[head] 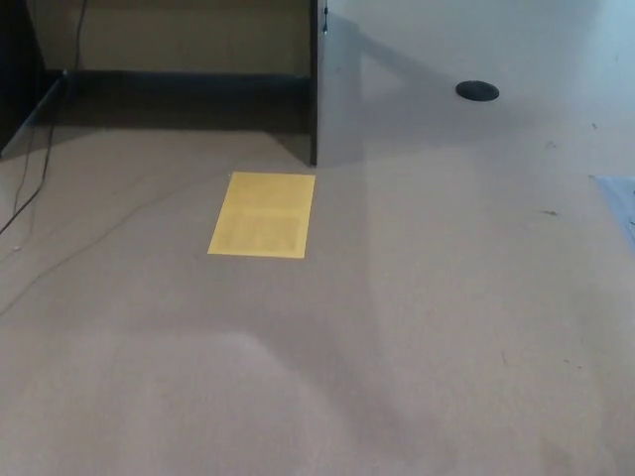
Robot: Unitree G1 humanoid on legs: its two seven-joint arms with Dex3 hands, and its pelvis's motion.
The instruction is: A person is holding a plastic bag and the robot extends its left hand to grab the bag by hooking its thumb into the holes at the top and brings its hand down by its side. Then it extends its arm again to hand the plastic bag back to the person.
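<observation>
Neither of my hands shows in the head view, and no arm enters the picture. No plastic bag and no person can be seen. The view looks down on a tan carpeted floor point(298, 377).
A yellow sheet of paper point(262, 214) lies flat on the floor left of centre. A dark vertical panel edge point(315, 89) stands behind it, with more of the floor to its right bearing a dark round spot point(477, 91). Thin cables point(40, 169) run along the left. A bluish patch point(620, 198) sits at the right edge.
</observation>
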